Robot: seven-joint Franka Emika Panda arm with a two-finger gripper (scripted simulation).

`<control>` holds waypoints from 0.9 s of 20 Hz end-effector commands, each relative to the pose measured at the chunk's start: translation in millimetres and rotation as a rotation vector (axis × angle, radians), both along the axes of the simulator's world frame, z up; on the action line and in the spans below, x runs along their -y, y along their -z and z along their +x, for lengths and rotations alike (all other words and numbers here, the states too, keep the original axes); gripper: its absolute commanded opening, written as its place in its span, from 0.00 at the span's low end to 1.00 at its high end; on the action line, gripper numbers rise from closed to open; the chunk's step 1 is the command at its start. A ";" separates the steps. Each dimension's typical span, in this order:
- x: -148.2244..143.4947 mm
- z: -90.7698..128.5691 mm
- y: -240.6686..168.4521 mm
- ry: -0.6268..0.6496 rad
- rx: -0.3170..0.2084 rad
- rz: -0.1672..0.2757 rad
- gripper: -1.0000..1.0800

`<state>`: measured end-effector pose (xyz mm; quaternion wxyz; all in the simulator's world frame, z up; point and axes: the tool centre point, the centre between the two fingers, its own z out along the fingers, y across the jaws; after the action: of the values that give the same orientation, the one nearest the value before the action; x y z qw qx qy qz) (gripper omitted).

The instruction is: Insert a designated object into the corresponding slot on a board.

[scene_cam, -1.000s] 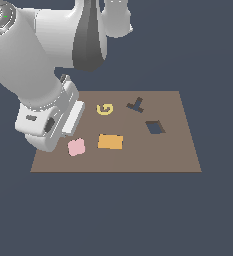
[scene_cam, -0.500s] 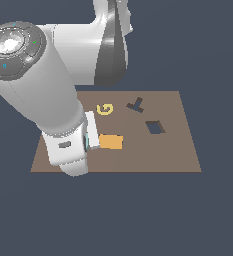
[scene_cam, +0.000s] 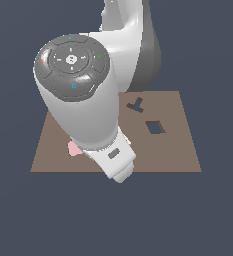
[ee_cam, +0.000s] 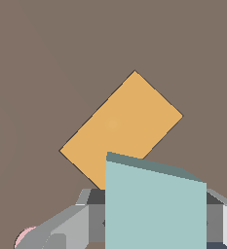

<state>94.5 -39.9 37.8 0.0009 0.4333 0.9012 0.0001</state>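
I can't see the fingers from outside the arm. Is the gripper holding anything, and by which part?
Yes: the pale teal block sits in the gripper, clamped by its two opposite side faces, above the orange rectangle.

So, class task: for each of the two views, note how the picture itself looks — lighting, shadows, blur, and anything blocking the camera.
Exterior view: flat, even light, no clear cast shadows or glare on the board; the arm fills the middle and hides much of it, edges slightly soft. Wrist view: sharp, shadeless colours; the teal block looms large, covering part of the orange rectangle.
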 end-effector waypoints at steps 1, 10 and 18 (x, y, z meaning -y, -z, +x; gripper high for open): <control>-17.4 2.6 -0.6 -0.107 0.001 0.000 0.00; -79.8 -5.9 -1.6 -0.482 0.001 -0.001 0.00; -130.9 -34.8 -2.3 -0.829 0.000 -0.001 0.00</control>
<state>66.1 82.3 39.7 0.0009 0.0670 0.9978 0.0001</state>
